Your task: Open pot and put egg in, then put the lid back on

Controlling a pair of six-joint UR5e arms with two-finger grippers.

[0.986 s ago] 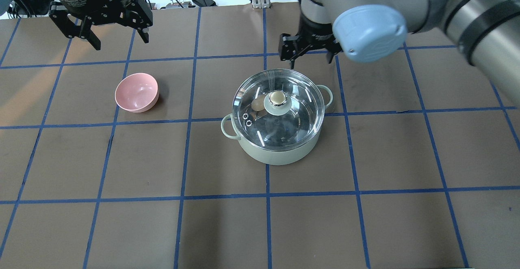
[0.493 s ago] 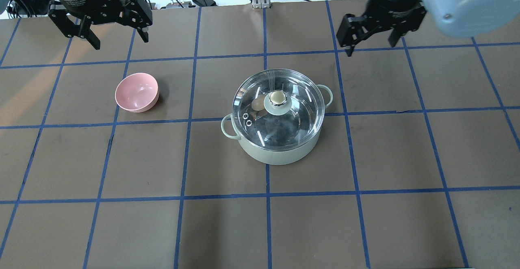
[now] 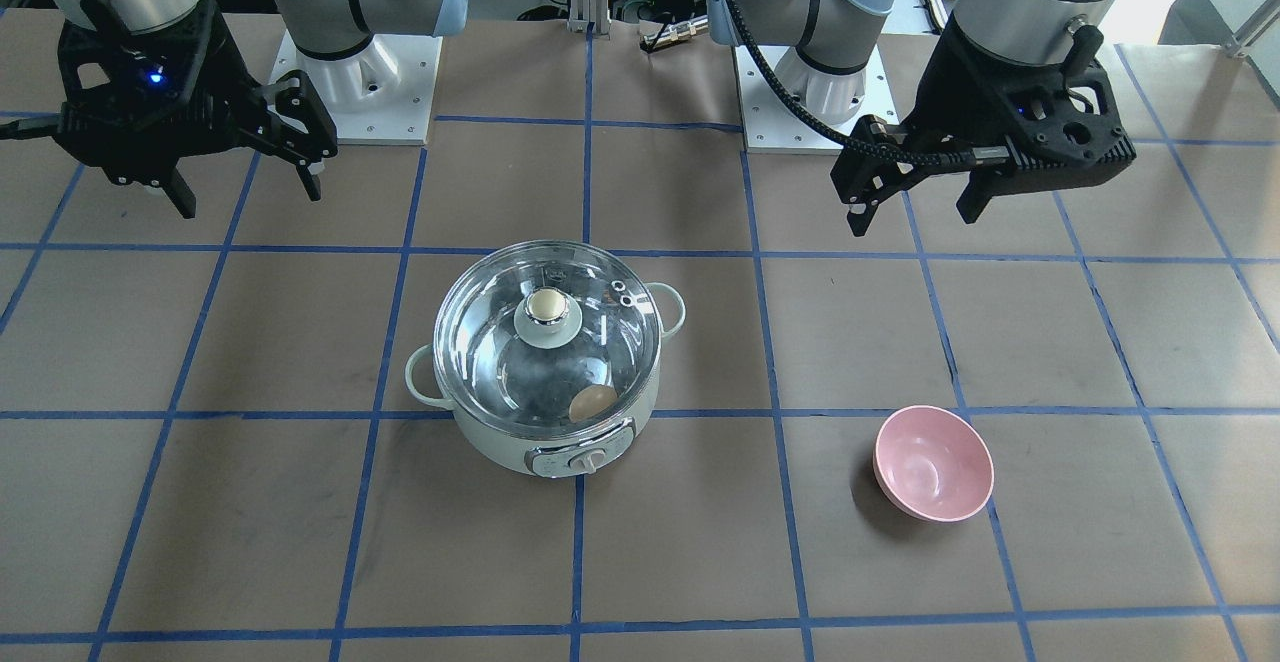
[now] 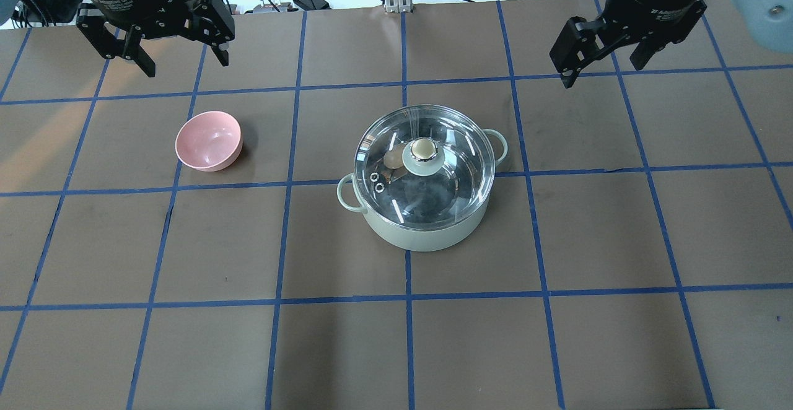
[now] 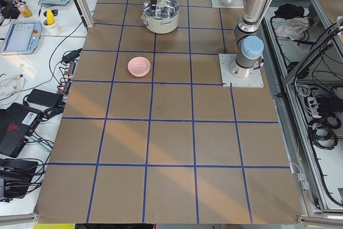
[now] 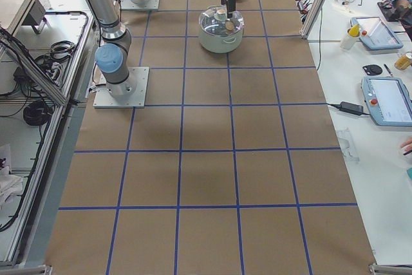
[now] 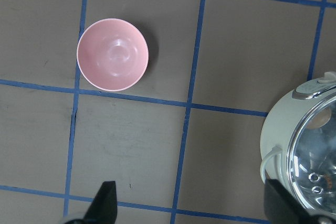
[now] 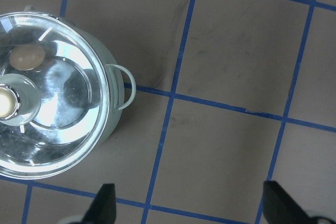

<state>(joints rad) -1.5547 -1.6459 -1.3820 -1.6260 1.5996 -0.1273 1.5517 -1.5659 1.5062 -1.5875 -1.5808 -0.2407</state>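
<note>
The pale mint pot [image 4: 421, 239] stands at mid-table with the clear glass lid [image 4: 446, 193] seated on it, the beige knob [image 4: 422, 148] at its centre. The tan egg [image 4: 392, 160] lies inside the pot and shows through the glass; it also shows in the front view [image 3: 592, 402] and the right wrist view [image 8: 27, 56]. My right gripper [image 4: 601, 72] is open and empty, hovering behind and to the right of the pot. My left gripper [image 4: 186, 63] is open and empty, hovering at the back left, behind the pink bowl.
An empty pink bowl [image 4: 209, 140] sits left of the pot, about one grid square away. Both arm bases [image 3: 355, 72] stand at the table's robot-side edge. Cables lie beyond the far edge.
My right gripper has drawn away from just behind the pot toward the back right. The left gripper, pot, lid and egg have barely moved.
</note>
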